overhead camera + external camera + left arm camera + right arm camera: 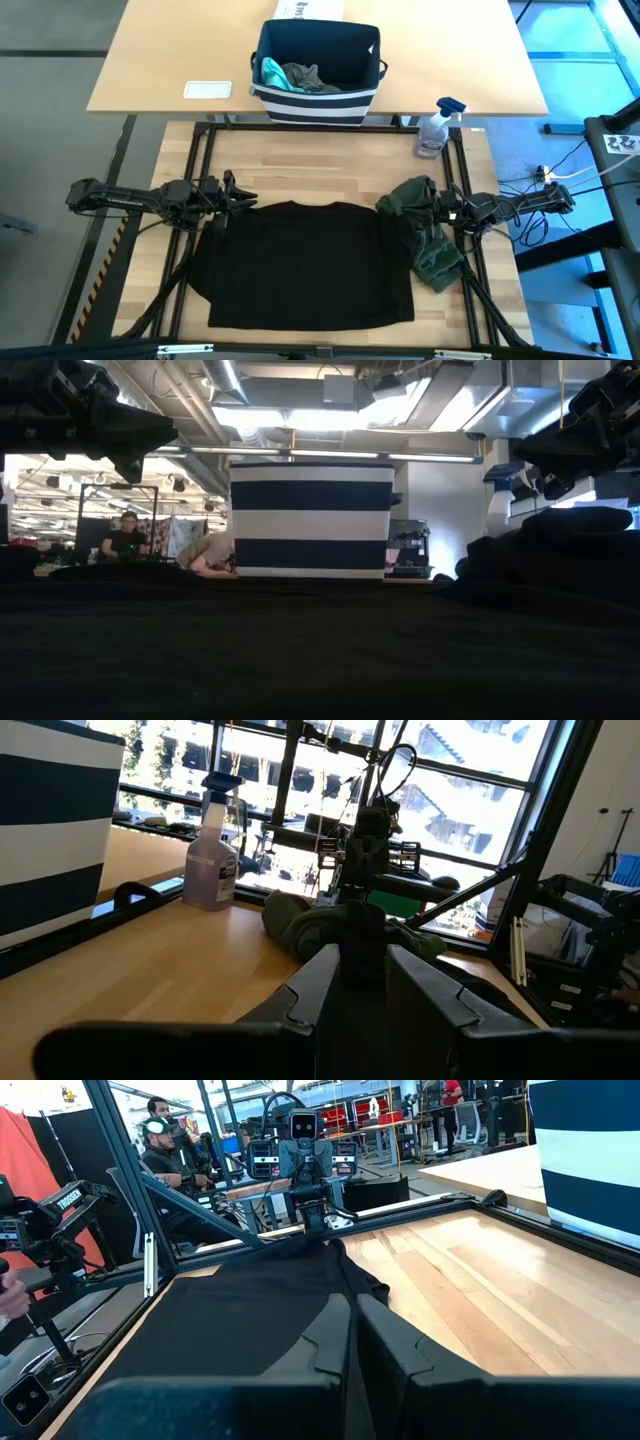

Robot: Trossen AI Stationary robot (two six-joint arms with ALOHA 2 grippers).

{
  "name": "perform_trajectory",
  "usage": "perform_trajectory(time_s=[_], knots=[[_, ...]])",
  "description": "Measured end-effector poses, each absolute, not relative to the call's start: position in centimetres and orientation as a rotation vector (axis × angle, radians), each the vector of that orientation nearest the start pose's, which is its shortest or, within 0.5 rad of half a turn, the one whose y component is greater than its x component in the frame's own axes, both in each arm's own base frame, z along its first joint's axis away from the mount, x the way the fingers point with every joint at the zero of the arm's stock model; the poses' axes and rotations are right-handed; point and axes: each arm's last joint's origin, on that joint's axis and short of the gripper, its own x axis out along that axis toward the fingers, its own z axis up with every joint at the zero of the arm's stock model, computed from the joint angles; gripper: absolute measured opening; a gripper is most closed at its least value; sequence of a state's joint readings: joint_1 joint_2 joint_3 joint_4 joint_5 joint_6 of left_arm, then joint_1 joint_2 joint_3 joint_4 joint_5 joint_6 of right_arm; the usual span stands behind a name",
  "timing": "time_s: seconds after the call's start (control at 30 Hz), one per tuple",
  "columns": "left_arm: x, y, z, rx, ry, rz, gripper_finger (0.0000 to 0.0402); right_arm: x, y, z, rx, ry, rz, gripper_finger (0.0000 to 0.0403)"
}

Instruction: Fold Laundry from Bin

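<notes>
A large black T-shirt lies spread flat on the wooden table, neck toward the far edge. My left gripper is level at the shirt's left shoulder, part open and empty. An olive-green piece lies crumpled at the shirt's right side. My right gripper hangs level above it, shut, with a gap under it in the low view. On the farther table stands the navy-and-white striped bin, holding a teal piece and a grey piece. My left gripper has nothing between its two fingers; the black cloth lies below the fingertips. The fingers come in level from the table's left side, at the shirt's left shoulder end. The shirt's body stays flat on the table.
A spray bottle stands at the far right of the work table. A white flat item and a white box are on the farther table by the bin. Black frame rails border the work table. People sit beyond the table.
</notes>
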State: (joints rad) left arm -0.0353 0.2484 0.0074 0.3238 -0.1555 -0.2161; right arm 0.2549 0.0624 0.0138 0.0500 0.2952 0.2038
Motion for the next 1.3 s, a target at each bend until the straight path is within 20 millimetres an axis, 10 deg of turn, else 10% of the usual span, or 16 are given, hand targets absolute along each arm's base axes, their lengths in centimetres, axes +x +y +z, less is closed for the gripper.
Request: perform_trajectory(time_s=[1.3], knots=[[11.23,0.10,17.68,-0.241,-0.105,0.124,0.0080,9.81,1.34,16.89,0.180,-0.025,-0.163,0.0024]])
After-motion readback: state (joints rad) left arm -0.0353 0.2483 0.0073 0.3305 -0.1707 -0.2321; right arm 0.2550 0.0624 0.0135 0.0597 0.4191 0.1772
